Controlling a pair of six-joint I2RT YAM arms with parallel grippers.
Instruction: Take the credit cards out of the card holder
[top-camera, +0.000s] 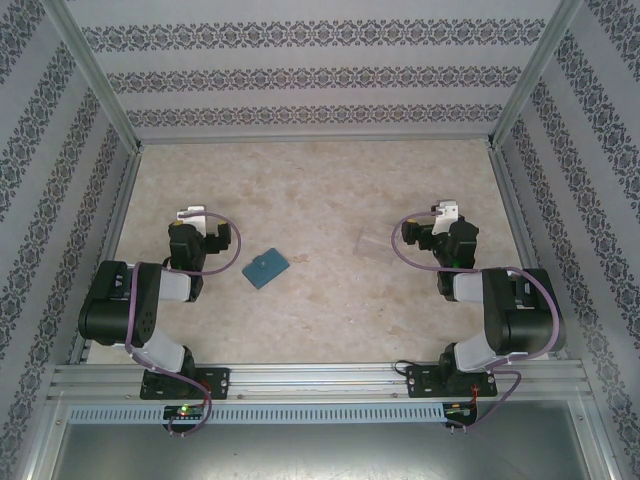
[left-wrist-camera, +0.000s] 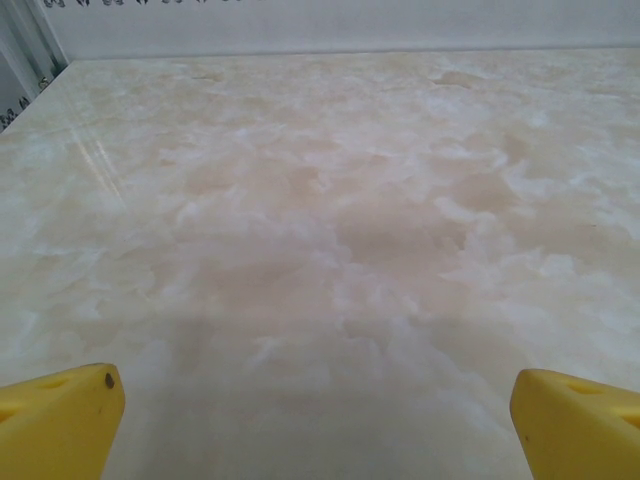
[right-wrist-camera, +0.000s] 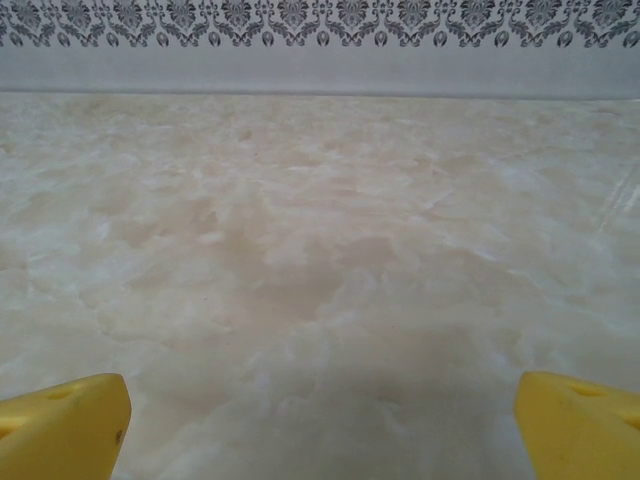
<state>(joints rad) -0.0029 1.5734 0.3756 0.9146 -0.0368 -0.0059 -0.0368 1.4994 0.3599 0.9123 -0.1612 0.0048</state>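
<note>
On the table (top-camera: 330, 180), left of centre in the near half: card holder (top-camera: 266, 268), teal, lying flat, skewed so one corner points at the near rail (top-camera: 320, 378). Small paler patch on its top face. Too small to tell whether folded shut, or what sits inside. Bare marble-look top on all four sides, touching nothing.

Nearest to it: left gripper (top-camera: 190, 214), off to the holder's left and a bit farther back, well apart, aimed at the back wall. Purple cable (top-camera: 236, 245) bulging toward the holder, near but not touching. In the left wrist view, yellow fingers (left-wrist-camera: 60, 420) at the two bottom corners, spread wide, nothing gripped, bare top ahead as far as the back edge.

Right of centre: clear sheet (top-camera: 378, 243), faint, flat on the table, just left of right gripper (top-camera: 445, 211), well apart from the holder. Edges hard to trace.

Right gripper mirrored on the other side, also aimed at the back wall. In the right wrist view, yellow fingertips (right-wrist-camera: 65, 425) in the bottom corners, jaws fully apart, nothing in them, open table ahead to the wall foot.

Room to move: wide free strip between the two arms and the whole far half of the table.

Limits: patterned walls (top-camera: 320, 80) at back, left and right; aluminium posts (top-camera: 95, 75) at the back corners; rail with both bases along the near edge. Left elbow (top-camera: 115, 305) close to the left frame, right elbow (top-camera: 525, 310) close to the right one.
</note>
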